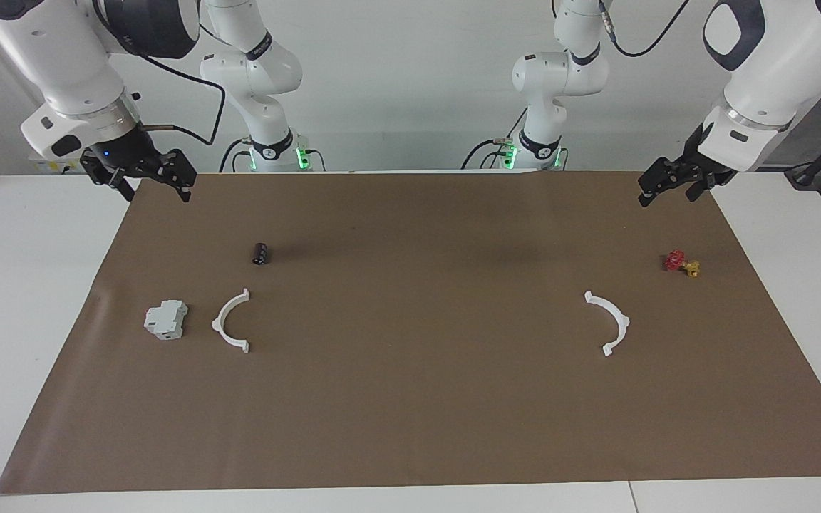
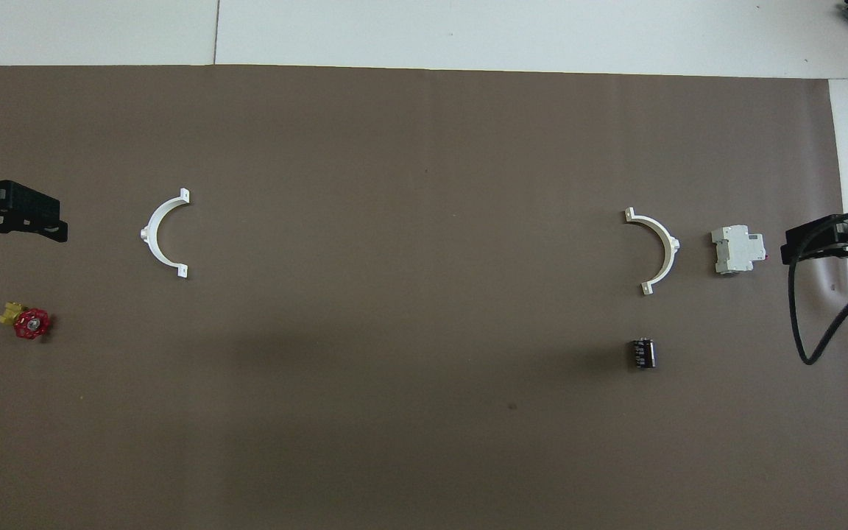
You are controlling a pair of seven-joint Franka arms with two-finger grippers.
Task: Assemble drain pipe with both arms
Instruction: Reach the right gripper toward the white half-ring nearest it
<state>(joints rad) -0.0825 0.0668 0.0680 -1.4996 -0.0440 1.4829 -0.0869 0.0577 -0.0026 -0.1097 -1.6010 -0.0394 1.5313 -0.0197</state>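
Note:
Two white half-rings of the drain pipe lie apart on the brown mat [image 1: 410, 413]. One half-ring [image 1: 229, 322] lies toward the right arm's end, and it also shows in the overhead view [image 2: 657, 252]. The other half-ring [image 1: 613, 322] lies toward the left arm's end, and it shows in the overhead view too [image 2: 157, 235]. Their open sides face each other. My right gripper [image 1: 155, 191] hangs open and empty above the mat's edge at its own end, and it shows in the overhead view [image 2: 829, 246]. My left gripper [image 1: 667, 197] hangs open and empty above the mat's edge at its end, seen also from overhead [image 2: 18, 239]. Both arms wait.
A grey-white boxy block [image 1: 166, 318] sits beside the half-ring at the right arm's end. A small black cylinder [image 1: 260, 253] lies nearer to the robots than that half-ring. A red-and-yellow valve [image 1: 680, 263] lies under the left gripper's side of the mat.

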